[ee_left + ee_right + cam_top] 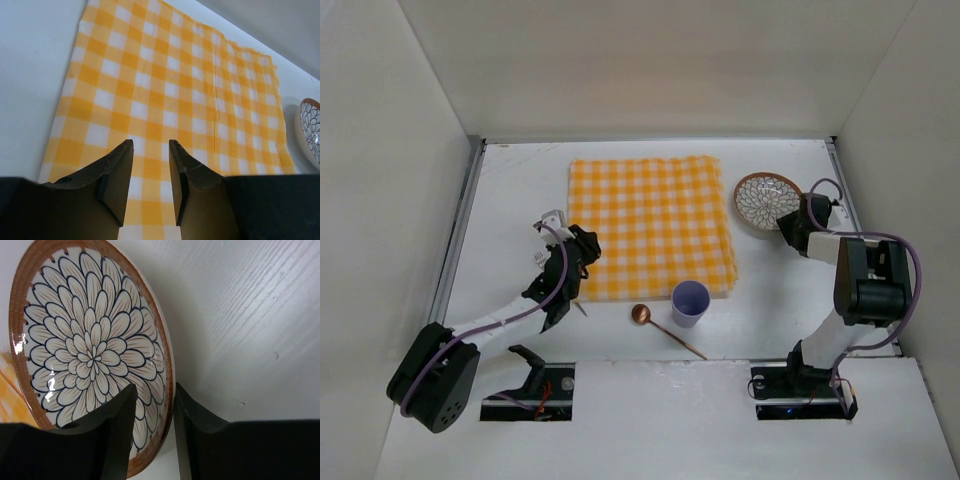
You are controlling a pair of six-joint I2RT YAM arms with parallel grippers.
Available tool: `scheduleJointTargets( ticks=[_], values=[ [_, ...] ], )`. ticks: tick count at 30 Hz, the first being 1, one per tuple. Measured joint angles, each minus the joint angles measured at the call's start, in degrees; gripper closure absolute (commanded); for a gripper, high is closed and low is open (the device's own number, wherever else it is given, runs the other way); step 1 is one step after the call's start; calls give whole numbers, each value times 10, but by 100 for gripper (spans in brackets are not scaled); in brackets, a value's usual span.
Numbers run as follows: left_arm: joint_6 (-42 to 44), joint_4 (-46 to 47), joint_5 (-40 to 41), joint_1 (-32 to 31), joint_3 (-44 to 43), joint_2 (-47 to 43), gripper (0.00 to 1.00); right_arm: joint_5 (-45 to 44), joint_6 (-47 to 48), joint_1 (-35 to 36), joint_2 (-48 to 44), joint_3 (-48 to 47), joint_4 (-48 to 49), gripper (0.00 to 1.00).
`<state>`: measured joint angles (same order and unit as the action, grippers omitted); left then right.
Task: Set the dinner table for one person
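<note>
**Dinner table (520, 190) is carrying cloth, plate, cup and spoon**

The white tabletop is stretching out flat in front of my two bases, walled in by pale panels on three sides. A yellow-and-white checked cloth (650, 225) is lying spread at its middle.

I am holding my left gripper (150, 145) over the middle of the cloth's left edge. Its fingers are standing a narrow gap apart, with only checked fabric showing between them and nothing in their grasp.

I am holding my right gripper (155, 387) at the right edge of a flower-patterned plate (765, 200) with a brown rim. The plate is sitting on the bare table just beside the cloth's far right corner. These fingers are also standing narrowly apart and the plate's rim is showing in the gap. They are not pinching it.

A lilac cup (689, 303) is standing upright at the cloth's near right corner. A copper-coloured spoon (660, 325) is lying just beside the cup, nearer to me.
</note>
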<state>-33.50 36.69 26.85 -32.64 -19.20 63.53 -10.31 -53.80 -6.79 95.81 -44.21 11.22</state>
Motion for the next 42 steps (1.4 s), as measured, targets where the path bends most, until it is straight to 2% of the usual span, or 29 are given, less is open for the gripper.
scheduleJointTargets(
  ticks=[3,6,9,15,22,26,30,36,42],
  values=[
    [0,0,-1,5,0,0,68,16,-8,-6,14,-1,7,71],
    [-1,3,-1,7,0,2,68,30,-21,-14,23,-3,17,85],
    [-1,5,-2,9,0,9,67,50,-47,-25,24,-3,48,92],
    [-2,8,-3,9,0,16,67,101,-95,-44,13,50,115,94],
    [-2,12,-3,10,1,16,66,116,-83,-33,-85,57,78,93],
    [-3,17,-3,12,1,22,66,110,-51,31,-144,18,63,93],
    [-5,19,-3,15,8,23,65,115,-34,122,-149,-22,67,93],
    [-11,22,-3,24,15,21,65,144,-9,252,-87,-71,53,92],
    [-14,22,-2,28,19,17,65,170,14,326,-12,-117,19,92]
  ],
)
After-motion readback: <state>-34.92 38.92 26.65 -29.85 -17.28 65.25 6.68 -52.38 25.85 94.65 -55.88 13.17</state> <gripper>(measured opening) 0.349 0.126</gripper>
